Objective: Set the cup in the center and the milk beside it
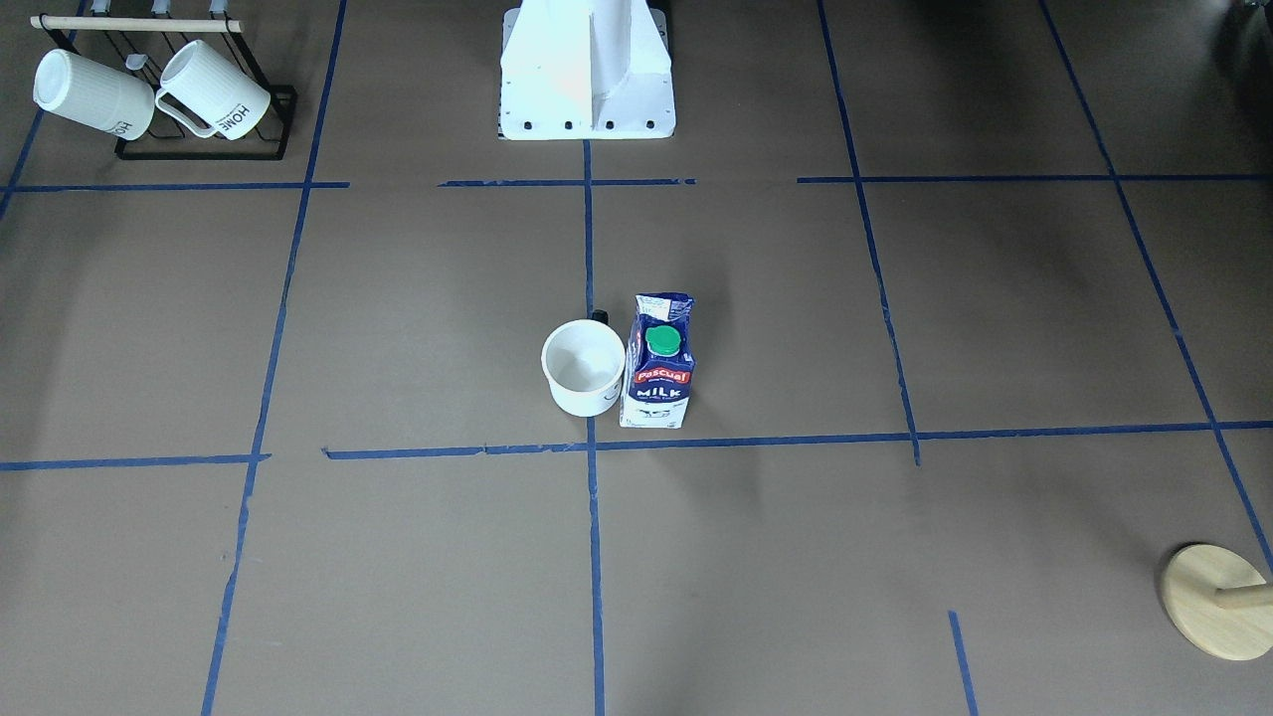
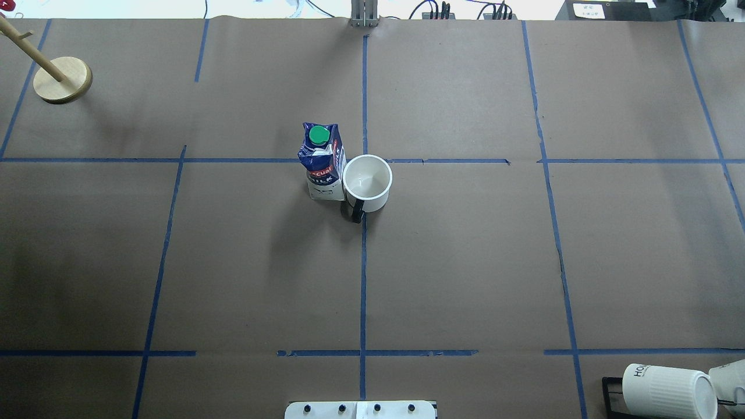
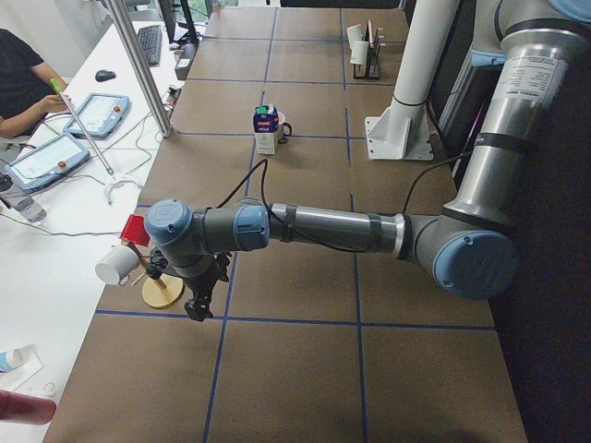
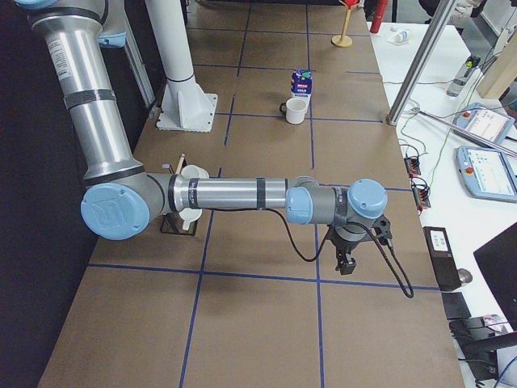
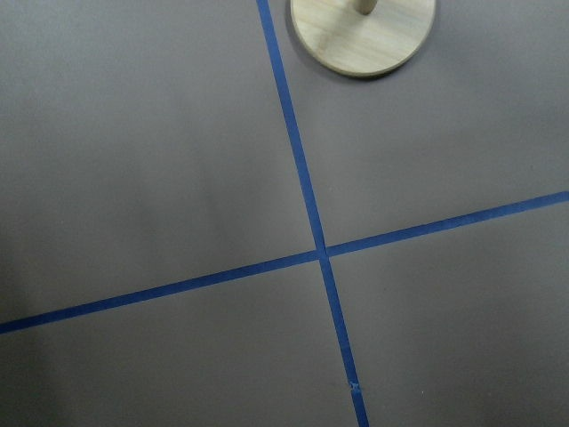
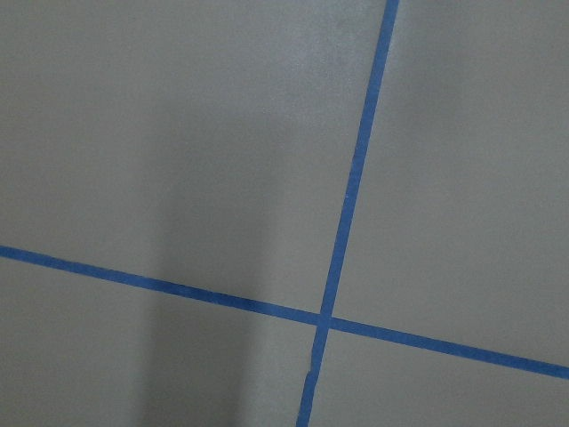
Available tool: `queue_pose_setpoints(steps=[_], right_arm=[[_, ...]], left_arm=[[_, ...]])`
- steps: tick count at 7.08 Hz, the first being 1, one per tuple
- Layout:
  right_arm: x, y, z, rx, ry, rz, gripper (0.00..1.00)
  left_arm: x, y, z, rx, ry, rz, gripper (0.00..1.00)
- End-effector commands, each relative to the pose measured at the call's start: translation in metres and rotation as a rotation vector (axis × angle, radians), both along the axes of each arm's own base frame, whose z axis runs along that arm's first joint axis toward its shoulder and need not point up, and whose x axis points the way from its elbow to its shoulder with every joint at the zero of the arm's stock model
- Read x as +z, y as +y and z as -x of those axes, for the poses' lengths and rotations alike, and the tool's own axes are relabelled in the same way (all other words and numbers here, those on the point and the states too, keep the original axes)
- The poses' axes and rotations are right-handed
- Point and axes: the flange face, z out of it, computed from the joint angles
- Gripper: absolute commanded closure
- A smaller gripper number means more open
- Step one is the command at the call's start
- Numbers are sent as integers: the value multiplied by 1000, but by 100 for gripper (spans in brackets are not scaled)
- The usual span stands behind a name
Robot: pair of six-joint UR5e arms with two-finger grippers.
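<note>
The white cup (image 1: 584,366) stands upright on the middle lengthwise tape line, just on the robot's side of the center crossing (image 1: 591,447). Its black handle (image 2: 355,212) points toward the robot. The dark blue milk carton (image 1: 658,363) stands upright right beside it, on the robot's left, touching or nearly touching. Both also show in the overhead view, cup (image 2: 367,182) and milk (image 2: 322,163). The left gripper (image 3: 197,309) hangs far off near the table's left end, the right gripper (image 4: 346,271) near the right end. Both show only in side views, and both are open.
A wooden peg stand (image 1: 1218,602) sits at the far corner on the robot's left, below the left wrist camera (image 5: 364,31). A black rack with white ribbed "HOME" mugs (image 1: 199,99) stands near the robot's right. The white robot base (image 1: 587,75) is at the near edge.
</note>
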Motion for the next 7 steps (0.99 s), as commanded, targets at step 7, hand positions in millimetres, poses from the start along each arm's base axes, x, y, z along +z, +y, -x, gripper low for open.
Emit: queue_pose_setpoints(steps=[7], right_arm=[[-11, -9, 26, -39, 0, -19, 0]], left_arm=[[-33, 1, -4, 14, -13, -83, 0]])
